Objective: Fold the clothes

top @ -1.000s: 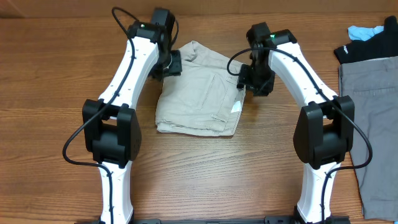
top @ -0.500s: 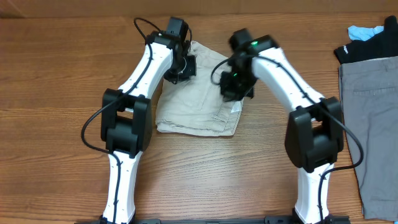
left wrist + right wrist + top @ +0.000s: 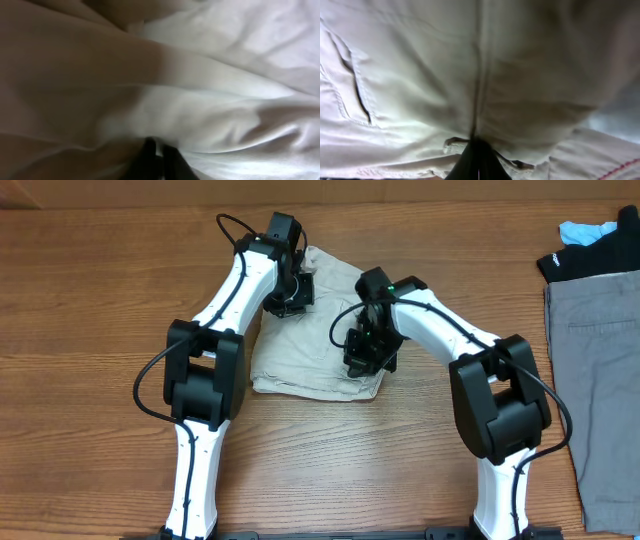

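The clothes [image 3: 310, 345], pale beige shorts, lie folded into a rough square in the middle of the table. My left gripper [image 3: 290, 292] presses down on their far left corner. In the left wrist view its dark fingers stand almost together [image 3: 161, 150], with pale cloth [image 3: 200, 110] bunched between and around them. My right gripper [image 3: 366, 356] sits on the near right part of the shorts. In the right wrist view its fingertips [image 3: 479, 150] are shut at the foot of a crease in the cloth [image 3: 420, 75], beside a slit pocket [image 3: 362, 97].
Grey shorts [image 3: 600, 380] lie flat along the right edge of the wooden table [image 3: 90, 300]. A black garment [image 3: 585, 260] and a light blue cloth [image 3: 585, 228] lie at the far right corner.
Both grippers came in from the sides of the shorts onto the cloth and shut. The right one moved left and nearer, covering the lower right edge.
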Controlling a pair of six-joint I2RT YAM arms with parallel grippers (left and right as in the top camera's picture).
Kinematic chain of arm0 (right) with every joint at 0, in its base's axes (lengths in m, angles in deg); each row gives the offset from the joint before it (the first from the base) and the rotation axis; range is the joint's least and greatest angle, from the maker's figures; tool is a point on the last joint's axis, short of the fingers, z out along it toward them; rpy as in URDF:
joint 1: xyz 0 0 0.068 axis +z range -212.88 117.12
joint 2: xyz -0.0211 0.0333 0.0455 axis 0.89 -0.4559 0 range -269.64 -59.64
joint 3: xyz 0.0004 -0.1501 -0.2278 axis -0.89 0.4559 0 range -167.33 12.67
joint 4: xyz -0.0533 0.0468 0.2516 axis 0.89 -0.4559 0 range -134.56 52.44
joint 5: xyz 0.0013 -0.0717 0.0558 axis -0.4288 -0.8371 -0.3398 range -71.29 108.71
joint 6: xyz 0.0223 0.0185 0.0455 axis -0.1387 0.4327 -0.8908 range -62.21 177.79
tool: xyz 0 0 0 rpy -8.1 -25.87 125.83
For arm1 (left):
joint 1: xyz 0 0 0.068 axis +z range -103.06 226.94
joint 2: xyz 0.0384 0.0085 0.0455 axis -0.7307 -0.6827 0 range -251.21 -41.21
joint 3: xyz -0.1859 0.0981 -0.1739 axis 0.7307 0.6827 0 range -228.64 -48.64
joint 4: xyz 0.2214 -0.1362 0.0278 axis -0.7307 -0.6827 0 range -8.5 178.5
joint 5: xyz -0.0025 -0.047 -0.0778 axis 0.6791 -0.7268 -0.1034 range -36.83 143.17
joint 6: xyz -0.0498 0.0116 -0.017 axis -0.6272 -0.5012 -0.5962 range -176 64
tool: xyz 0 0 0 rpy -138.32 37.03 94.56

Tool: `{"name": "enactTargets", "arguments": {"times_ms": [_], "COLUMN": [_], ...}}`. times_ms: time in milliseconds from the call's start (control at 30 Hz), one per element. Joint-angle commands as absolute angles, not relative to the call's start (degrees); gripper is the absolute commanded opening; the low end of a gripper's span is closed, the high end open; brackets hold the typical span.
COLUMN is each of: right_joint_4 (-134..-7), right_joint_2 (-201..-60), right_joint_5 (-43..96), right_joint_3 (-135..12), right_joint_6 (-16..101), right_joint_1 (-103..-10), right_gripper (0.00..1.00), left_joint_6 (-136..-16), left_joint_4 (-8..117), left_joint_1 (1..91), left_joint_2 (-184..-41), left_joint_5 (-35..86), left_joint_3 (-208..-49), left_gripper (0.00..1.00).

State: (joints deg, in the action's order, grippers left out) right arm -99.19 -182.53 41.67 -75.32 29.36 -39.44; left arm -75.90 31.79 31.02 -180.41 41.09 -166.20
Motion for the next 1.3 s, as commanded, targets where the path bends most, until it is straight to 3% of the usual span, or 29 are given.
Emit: {"name": "enactTargets", "arguments": {"times_ms": [0,300,433,767,833,933,967,1000,1100,1267], "right_joint_4": [-100.9,-101.5,-102.3,-112.0,-112.5,-112.3,-111.6,-110.3,-105.3,-99.9], "right_joint_2": [-183.9,-183.9,-183.8,-181.4,-181.2,-181.2,-181.2,-181.2,-181.2,-181.5], "right_joint_5": [36.6,34.6,34.4,21.6,21.5,21.8,21.8,22.4,27.9,33.5], "right_joint_3": [-70.2,-69.0,-70.4,-84.1,-87.3,-91.6,-92.7,-93.4,-93.6,-93.5], "right_joint_6": [28.8,28.6,28.5,26.1,26.7,29.4,30.2,31.2,34.1,34.3], "right_joint_1": [-40.9,-44.0,-44.2,-44.3,-44.7,-45.4,-45.7,-46.0,-47.1,-49.8], "right_gripper": [0.04,0.04,0.04,0.04,0.13,0.61,0.68,0.70,0.61,0.25], "left_joint_6": [-76.8,-76.7,-76.1,-74.6,-73.4,-73.3,-73.3,-73.3,-73.3,-74.2], "left_joint_4": [31.6,30.3,28.4,23.8,21.7,16.1,13.8,11.6,8.1,11.3], "left_joint_1": [34.7,41.9,44.2,44.8,43.9,41.5,40.4,39.2,35.5,28.3], "left_joint_2": [-182.5,-182.4,-180.6,-166.0,-163.4,-161.3,-161.2,-161.3,-162.2,-162.3], "left_joint_5": [47.3,47.2,44.7,40.0,37.9,36.3,35.3,34.8,33.6,33.6], "left_joint_3": [-165.8,-165.8,-165.9,-166.6,-166.6,-166.6,-166.6,-166.4,-164.6,-157.7], "left_gripper": [0.13,0.12,0.04,0.04,0.04,0.04,0.04,0.04,0.04,0.04]}}
